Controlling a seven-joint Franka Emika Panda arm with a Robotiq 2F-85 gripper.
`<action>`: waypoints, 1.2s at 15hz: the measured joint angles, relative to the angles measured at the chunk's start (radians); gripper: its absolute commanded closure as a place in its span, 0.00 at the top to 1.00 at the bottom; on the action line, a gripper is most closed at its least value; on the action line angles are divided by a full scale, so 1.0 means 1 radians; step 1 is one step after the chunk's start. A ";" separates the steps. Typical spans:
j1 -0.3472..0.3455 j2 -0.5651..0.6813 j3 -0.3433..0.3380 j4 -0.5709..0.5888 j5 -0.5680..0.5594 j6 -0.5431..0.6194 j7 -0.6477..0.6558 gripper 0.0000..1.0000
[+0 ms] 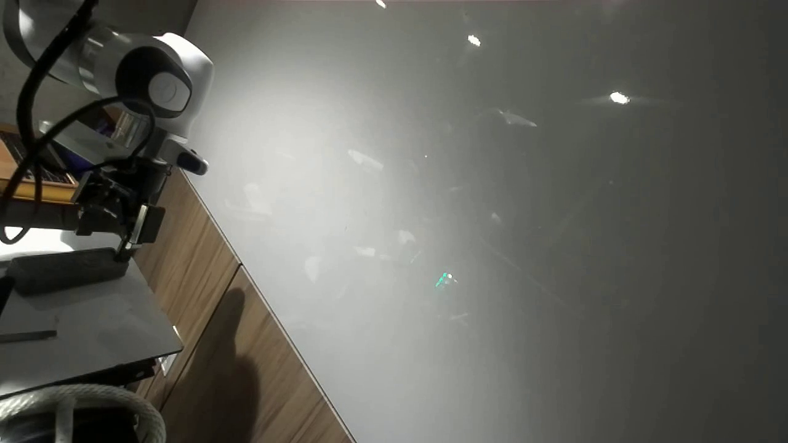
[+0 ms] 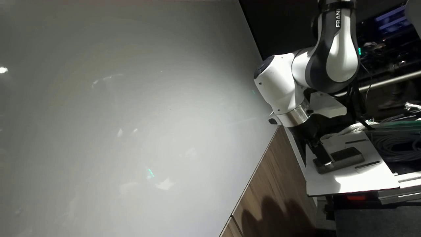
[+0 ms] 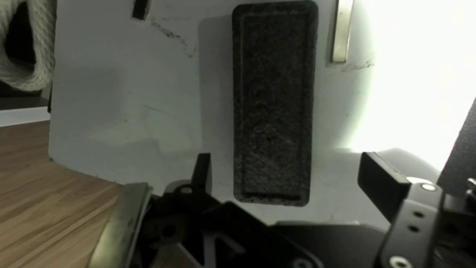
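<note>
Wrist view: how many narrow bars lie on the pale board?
2: a left bar and a right bar, on either side of the dark block, both cut by the top edge; the gripper could hide others.

Dark grey block (image 3: 274, 104), rectangular, rounded corners, narrow border along the top face's edges. Lies flat on pale tabletop (image 3: 167, 85), long axis running near to far in wrist view, bit right of centre. Surface looks rough, faintly scuffed; too dim to be sure.

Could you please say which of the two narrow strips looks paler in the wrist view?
The right strip, beside the dark rectangular block, looks pale; the left strip looks mostly black.
</note>
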 measured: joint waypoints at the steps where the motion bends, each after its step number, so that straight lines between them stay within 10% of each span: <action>1: 0.000 0.010 -0.008 0.000 0.000 0.002 0.001 1.00; 3: -0.001 0.026 -0.028 0.000 0.000 0.008 0.002 1.00; 4: -0.001 0.034 -0.039 0.000 0.000 0.016 0.002 0.75; 11: -0.001 0.072 -0.093 0.001 0.000 0.049 0.000 0.31; 18: -0.011 0.017 -0.134 0.018 -0.050 0.056 0.000 0.31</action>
